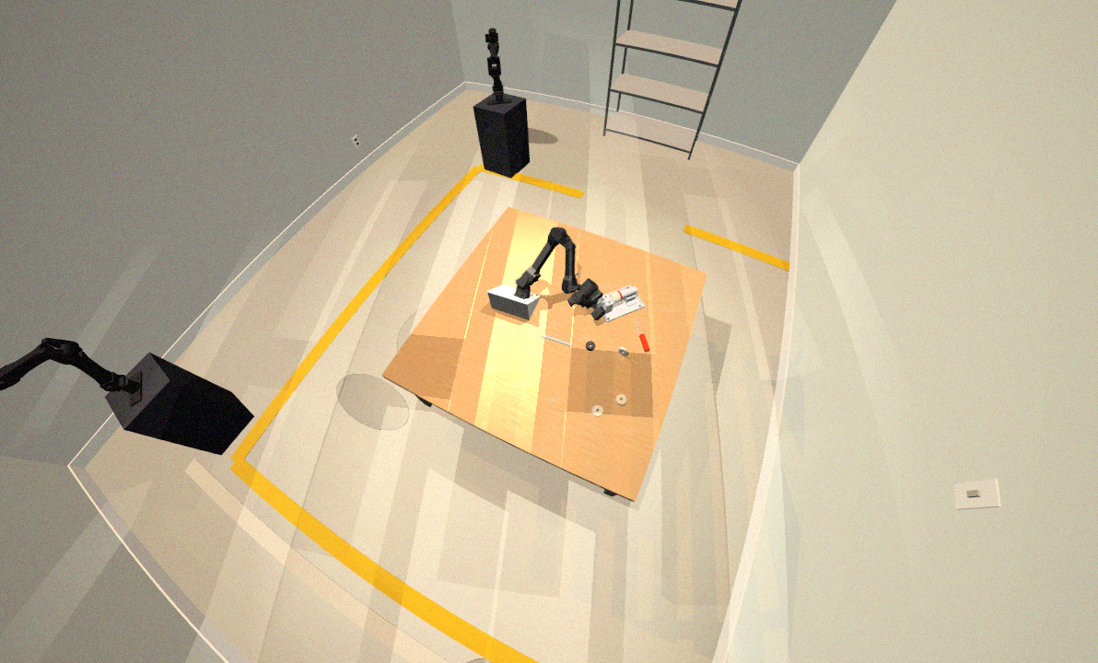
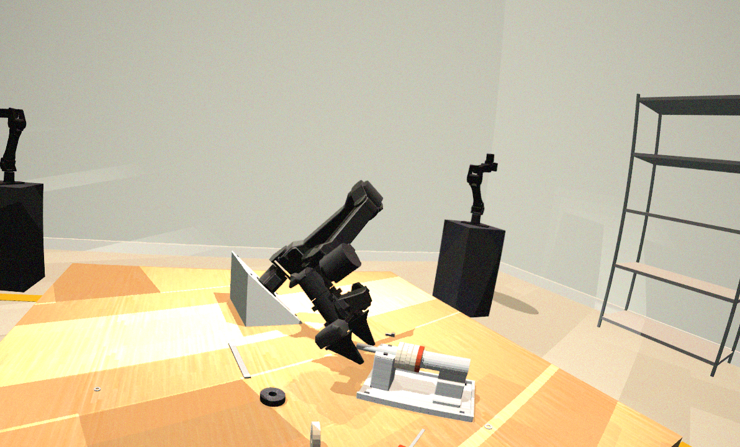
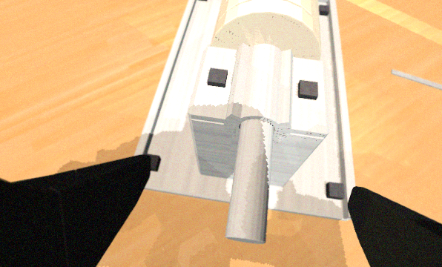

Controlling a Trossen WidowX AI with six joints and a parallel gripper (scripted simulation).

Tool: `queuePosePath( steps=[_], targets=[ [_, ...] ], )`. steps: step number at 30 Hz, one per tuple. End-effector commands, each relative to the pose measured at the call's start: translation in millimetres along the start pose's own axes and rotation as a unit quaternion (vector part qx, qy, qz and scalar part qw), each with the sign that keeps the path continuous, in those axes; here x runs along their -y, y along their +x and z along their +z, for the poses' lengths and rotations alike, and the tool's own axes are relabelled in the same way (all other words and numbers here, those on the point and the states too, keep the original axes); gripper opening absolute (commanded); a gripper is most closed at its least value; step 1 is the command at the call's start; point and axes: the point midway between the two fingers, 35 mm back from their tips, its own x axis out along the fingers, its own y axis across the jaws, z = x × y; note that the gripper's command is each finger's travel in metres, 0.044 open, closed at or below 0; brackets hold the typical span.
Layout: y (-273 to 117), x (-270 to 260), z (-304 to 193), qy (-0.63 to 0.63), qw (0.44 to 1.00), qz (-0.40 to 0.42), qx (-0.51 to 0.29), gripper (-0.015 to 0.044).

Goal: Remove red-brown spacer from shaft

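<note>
My gripper (image 1: 602,303) (image 2: 367,353) (image 3: 248,180) is open, its fingers on either side of the grey shaft (image 2: 364,347) (image 3: 248,215) and apart from it in the wrist view. The shaft's free end sticks out of the small support block (image 2: 383,371) (image 3: 214,146). The red-brown spacer (image 2: 419,358) sits on the shaft line, upright against the big housing block (image 2: 451,383). Cream spacers (image 2: 405,356) (image 3: 267,35) stand side by side between it and the support block. In the wrist view the red-brown spacer is out of sight.
The assembly stands on a white base plate (image 2: 411,383) (image 3: 173,152). A black ring (image 1: 589,345) (image 2: 272,396), a grey ring (image 1: 623,351), a red-handled tool (image 1: 643,342), a thin strip (image 1: 556,339) (image 2: 239,361) and two pale rings (image 1: 597,410) (image 1: 620,399) lie on the table (image 1: 486,395).
</note>
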Motion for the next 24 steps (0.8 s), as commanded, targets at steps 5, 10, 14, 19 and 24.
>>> queuePosePath(
  steps=[5, 10, 14, 19, 24],
  targets=[
    [10.7, 0.3, -0.1, 0.002, 1.0, -0.001, 0.0, 0.044],
    [16.1, 0.1, -0.1, 0.002, 1.0, -0.001, 0.0, 0.044],
    [14.9, -1.0, -1.0, 0.001, 1.0, 0.001, -0.001, 0.0387],
    [14.9, -1.0, -1.0, 0.001, 1.0, 0.001, -0.001, 0.0256],
    [14.9, -1.0, -1.0, 0.001, 1.0, 0.001, -0.001, 0.0125]
  ],
)
